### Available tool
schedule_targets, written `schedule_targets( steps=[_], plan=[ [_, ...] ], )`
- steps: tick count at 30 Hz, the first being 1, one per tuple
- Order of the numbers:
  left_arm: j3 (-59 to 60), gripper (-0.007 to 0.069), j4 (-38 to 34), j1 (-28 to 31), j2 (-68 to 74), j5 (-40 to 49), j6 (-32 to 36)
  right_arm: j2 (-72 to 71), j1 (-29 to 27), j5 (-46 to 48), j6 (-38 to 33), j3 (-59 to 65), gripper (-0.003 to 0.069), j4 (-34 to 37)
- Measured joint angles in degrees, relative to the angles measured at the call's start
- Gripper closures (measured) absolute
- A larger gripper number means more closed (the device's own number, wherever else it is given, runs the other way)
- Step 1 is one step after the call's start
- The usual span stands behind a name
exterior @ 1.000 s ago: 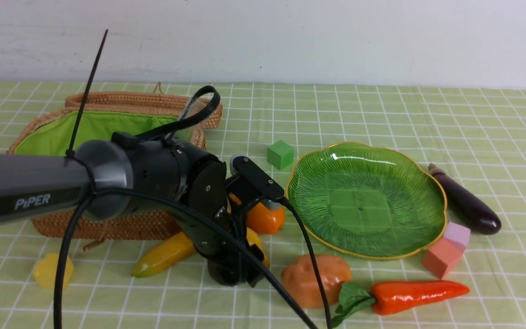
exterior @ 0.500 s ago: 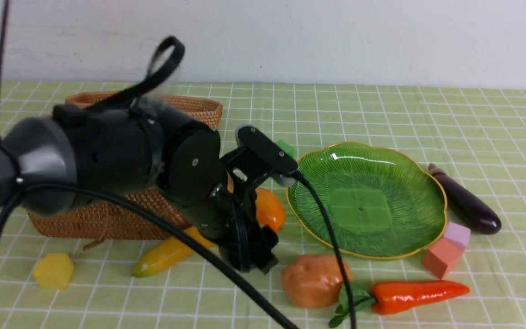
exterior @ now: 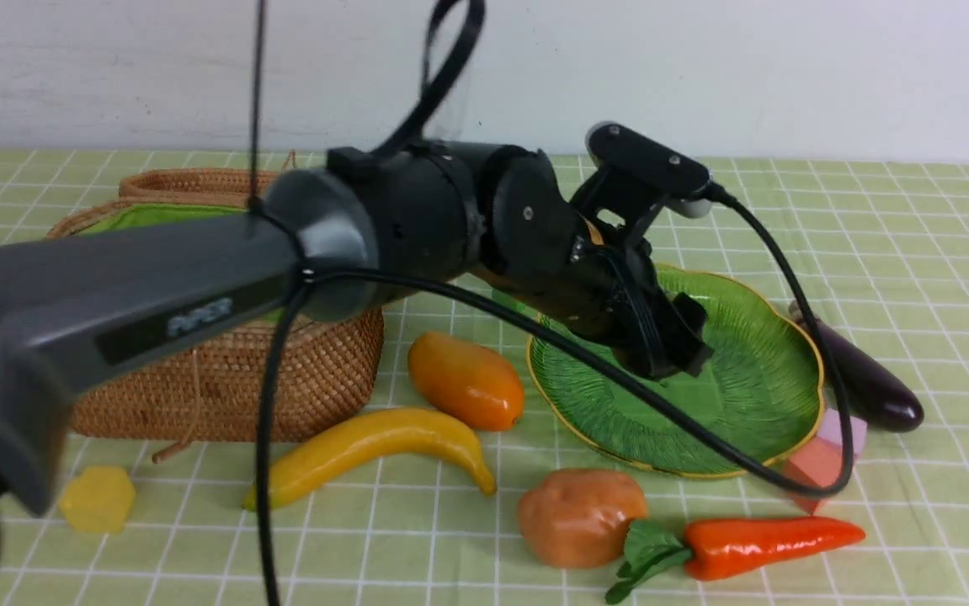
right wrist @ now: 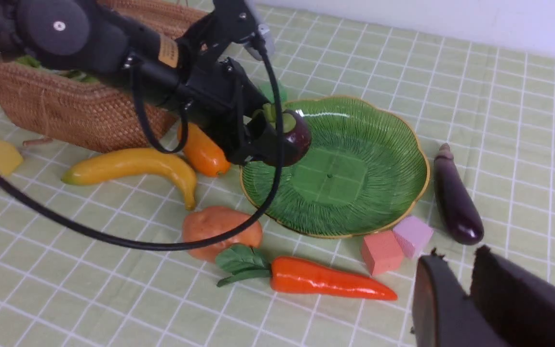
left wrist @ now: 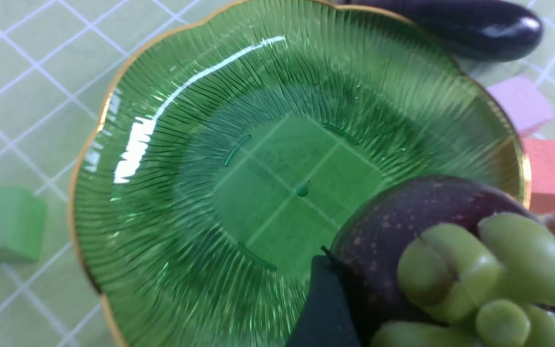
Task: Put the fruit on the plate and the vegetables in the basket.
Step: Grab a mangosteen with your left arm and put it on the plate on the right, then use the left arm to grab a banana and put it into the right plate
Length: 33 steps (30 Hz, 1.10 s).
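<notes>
The word "PiPER" is printed in pale letters on the left arm [exterior: 198, 316]. The mangosteen [left wrist: 431, 241] is gripped between the widely spread jaws of the left gripper [left wrist: 451, 289] and is held over the plate [exterior: 753, 404]. The right gripper [right wrist: 455, 255] is seen with its jaws close together, with nothing visibly held. The banana [exterior: 375, 436] and mango [exterior: 465, 380] are seen on the cloth between the basket [exterior: 316, 379] and plate. The potato [exterior: 581, 518] is touched by the leaves of the carrot [exterior: 762, 543]. The eggplant [exterior: 867, 374] is placed beside the plate.

Potato [exterior: 582, 518] beside carrot leaves [exterior: 649, 555], banana [exterior: 379, 442] near mango [exterior: 465, 380]; basket [exterior: 231, 383] behind
</notes>
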Motion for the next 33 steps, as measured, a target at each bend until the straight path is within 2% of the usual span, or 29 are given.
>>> schedule_targets(
  steps=[8, 11, 13, 19, 23, 27, 29, 30, 31, 33],
  plan=[
    [-8.4, 0.0074, -0.1, 0.0, 8.8, 4.2, 0.3, 0.0, 0.0, 3.2, 0.0, 0.0, 0.0531, 0.0],
    [-8.5, -0.0008, -0.1, 0.0, 8.8, 4.1, 0.3, 0.0, 0.0, 3.6, 0.0, 0.0, 0.0531, 0.0],
    [-8.7, -0.0036, -0.1, 0.0, 8.8, 3.8, 0.3, 0.0, 0.0, 3.6, 0.0, 0.0, 0.0531, 0.0],
    [-8.8, -0.0019, 0.0, 0.0, 7.5, 7.5, 0.3, 0.0, 0.0, 3.6, 0.0, 0.0, 0.0531, 0.0],
    [-8.9, 0.0098, 0.5, 0.0, 2.2, 15.9, -1.3, 0.0, 0.0, 3.6, 0.0, 0.0, 0.0531, 0.0],
    [-9.0, 0.0312, 2.7, 0.0, -3.2, 23.7, -5.5, 0.0, 0.0, 3.6, 0.0, 0.0, 0.0529, 0.4],
    [-9.1, 0.0516, 5.4, 0.0, -6.9, 30.9, -7.5, 0.0, 0.0, 3.6, 0.0, 0.0, 0.0526, 0.7],
    [-9.1, 0.0583, 6.3, 0.0, -8.1, 34.0, -7.8, 0.0, 0.0, 3.6, 0.0, 0.0, 0.0524, 0.7],
    [-9.1, 0.0625, 6.9, 0.0, -9.1, 37.0, -8.3, 0.0, 0.0, 3.6, 0.0, 0.0, 0.0524, 0.9],
    [-9.1, 0.0638, 7.7, 0.0, -10.7, 41.7, -9.5, 0.0, 0.0, 3.6, 0.0, 0.0, 0.0523, 0.9]
  ],
)
